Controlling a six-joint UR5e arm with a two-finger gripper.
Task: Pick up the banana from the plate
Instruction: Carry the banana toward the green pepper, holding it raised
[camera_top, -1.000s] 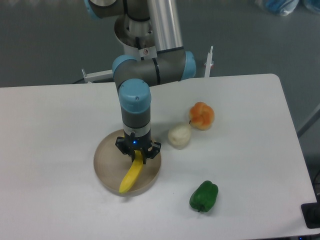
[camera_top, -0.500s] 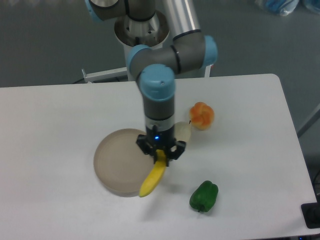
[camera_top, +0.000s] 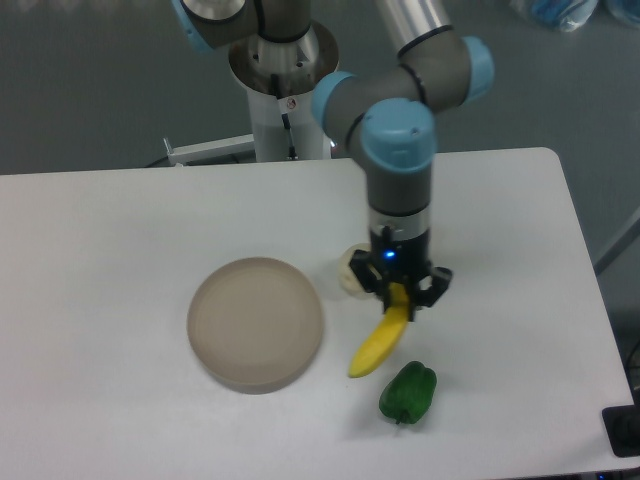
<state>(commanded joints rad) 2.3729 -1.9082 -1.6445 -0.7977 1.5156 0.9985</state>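
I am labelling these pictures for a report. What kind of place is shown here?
Probably a robotics lab or test bench, not a kitchen. A robot arm's gripper holds a banana above a plain white table, with a bare plate and a green pepper laid out like test props on it.

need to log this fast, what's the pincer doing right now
Pincer: closed on the upper end of the banana, which hangs clear of the plate.
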